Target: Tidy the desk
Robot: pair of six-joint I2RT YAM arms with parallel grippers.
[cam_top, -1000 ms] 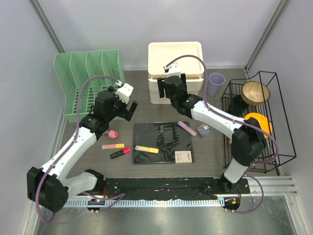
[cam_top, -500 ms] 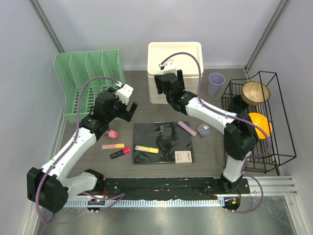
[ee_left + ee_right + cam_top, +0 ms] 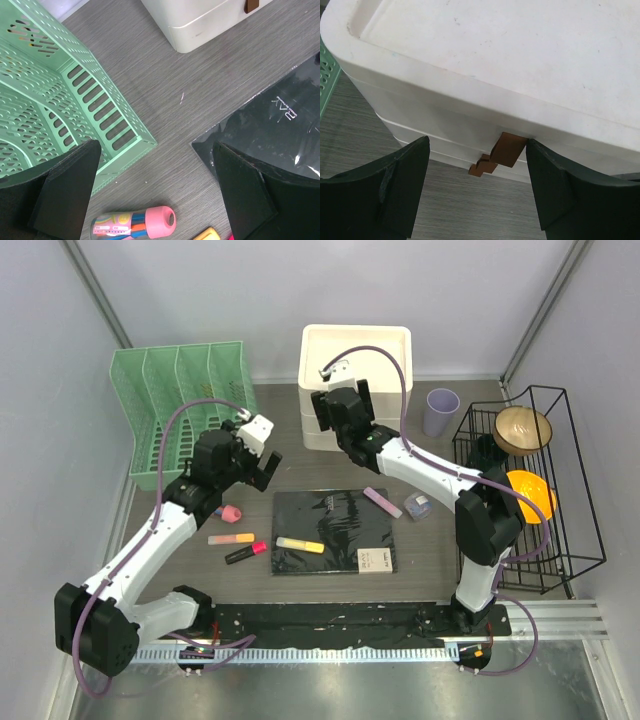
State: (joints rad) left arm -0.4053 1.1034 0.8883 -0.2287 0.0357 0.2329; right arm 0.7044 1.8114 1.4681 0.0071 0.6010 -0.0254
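Observation:
The desk [image 3: 300, 455] is a dark wood-grain tabletop. On it lie a black notebook [image 3: 333, 530], a yellow highlighter [image 3: 300, 545] on the notebook, an orange highlighter [image 3: 231, 538], a red one [image 3: 245, 552] and a pink-capped marker tube [image 3: 231, 512]. My left gripper [image 3: 260, 470] is open and empty above the desk, between the green file rack [image 3: 175, 410] and the notebook; the marker tube [image 3: 132, 224] lies just below its open jaws [image 3: 155, 195]. My right gripper [image 3: 340, 412] is open at the front of the white drawer box [image 3: 357, 355], its jaws [image 3: 477, 185] either side of the brown tabs [image 3: 507, 150].
A purple cup [image 3: 441, 411] stands right of the white box. A black wire rack [image 3: 530, 490] at the right holds a wooden bowl [image 3: 522, 429] and an orange item [image 3: 530, 490]. A lilac stick [image 3: 382, 502] and a small clear box [image 3: 417, 505] lie right of the notebook.
My right gripper has moved slightly farther back, still at the front of the white box. My left gripper has shifted slightly toward me. Both stay open.

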